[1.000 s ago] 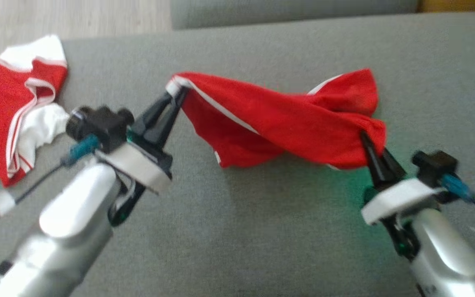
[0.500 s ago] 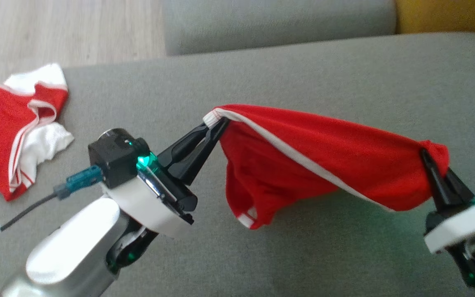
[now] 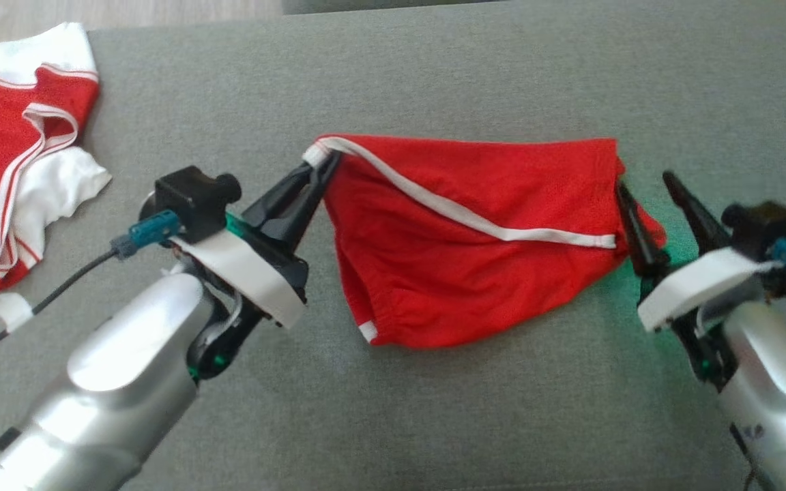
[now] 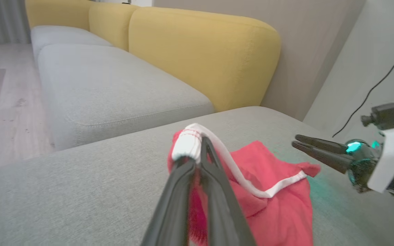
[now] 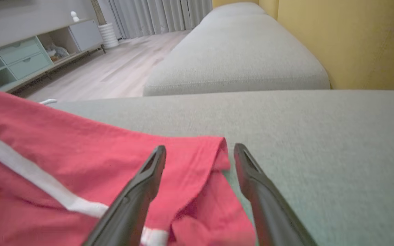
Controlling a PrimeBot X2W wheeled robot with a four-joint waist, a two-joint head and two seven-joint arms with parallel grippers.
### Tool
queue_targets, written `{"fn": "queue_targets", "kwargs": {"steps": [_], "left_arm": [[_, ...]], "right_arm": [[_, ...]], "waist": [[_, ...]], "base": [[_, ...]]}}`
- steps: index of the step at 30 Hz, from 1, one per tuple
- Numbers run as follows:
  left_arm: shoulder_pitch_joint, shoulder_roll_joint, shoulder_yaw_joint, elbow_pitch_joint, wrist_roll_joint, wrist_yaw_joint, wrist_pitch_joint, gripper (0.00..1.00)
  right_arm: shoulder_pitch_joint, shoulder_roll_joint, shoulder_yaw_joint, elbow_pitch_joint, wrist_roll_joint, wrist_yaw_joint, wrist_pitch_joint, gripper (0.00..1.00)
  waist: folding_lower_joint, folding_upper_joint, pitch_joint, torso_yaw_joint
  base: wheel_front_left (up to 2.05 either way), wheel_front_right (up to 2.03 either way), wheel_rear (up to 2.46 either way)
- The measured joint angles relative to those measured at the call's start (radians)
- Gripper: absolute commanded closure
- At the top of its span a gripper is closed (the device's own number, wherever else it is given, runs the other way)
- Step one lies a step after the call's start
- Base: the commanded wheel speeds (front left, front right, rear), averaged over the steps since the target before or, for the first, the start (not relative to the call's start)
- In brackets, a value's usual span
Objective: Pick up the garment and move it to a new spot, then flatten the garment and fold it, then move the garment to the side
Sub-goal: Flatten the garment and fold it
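Red garment (image 3: 475, 239) is lying on the couch (image 3: 502, 68), its white-trimmed corner being pinched by the left pincer (image 3: 318, 160); the right pincer (image 3: 642, 181) is gaping at the other corner (it should be gripping there, then pulling level and outward).

Red garment (image 3: 475, 252), white stripe running across it, held by the left claw alone! Its white-banded corner sits pinched in the left claw (image 3: 321, 160), held up off the cushion (image 3: 434, 409). The body sags down from there, and the opposite corner lies between the right claw's (image 3: 644, 181) parted fingers.
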Motion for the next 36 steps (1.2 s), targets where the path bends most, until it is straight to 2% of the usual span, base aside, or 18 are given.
{"fn": "queue_targets", "kwargs": {"steps": [3,6,9,15,20,26,36], "left_arm": [[-0.008,0.002,-0.003,0.049,-0.013,0.0,-0.029,1.0],[-0.015,0.004,-0.019,0.072,-0.028,0.0,-0.056,1.0],[-0.022,0.017,-0.035,0.082,-0.045,0.0,-0.073,1.0],[-0.03,0.036,-0.067,0.092,-0.067,0.0,-0.093,1.0],[-0.05,0.044,-0.088,0.098,-0.079,0.0,-0.102,1.0],[-0.068,0.044,-0.106,0.103,-0.097,0.0,-0.109,1.0],[-0.084,0.045,-0.135,0.109,-0.109,0.0,-0.119,1.0]], "right_arm": [[0.016,-0.009,0.044,0.021,-0.009,0.0,-0.028,0.0],[0.053,-0.017,0.089,-0.017,-0.026,0.0,-0.035,0.0],[0.099,-0.018,0.103,-0.064,-0.058,0.0,-0.035,0.0],[0.132,-0.009,0.112,-0.069,-0.1,0.0,-0.035,0.0],[0.123,0.005,0.113,-0.046,-0.145,0.0,-0.035,0.0],[0.117,0.021,0.14,-0.003,-0.158,0.0,-0.035,0.0],[0.062,0.042,0.124,0.059,-0.163,0.0,-0.035,0.0]], "waist": [[-0.0002,0.0,-0.003,-0.014],[-0.0003,0.0,-0.006,-0.026],[-0.0002,0.0,-0.006,-0.033],[-0.0003,0.0,-0.004,-0.028],[-0.0003,0.0,-0.002,-0.014],[-0.0003,0.0,0.0,-0.002],[-0.0003,0.0,0.006,0.016]], "base": [[0.0,0.0,0.0],[0.0,0.0,0.0],[0.0,0.0,0.0],[0.0,0.0,0.0],[0.0,0.0,0.0],[0.0,0.0,0.0],[0.0,0.0,0.0]]}}
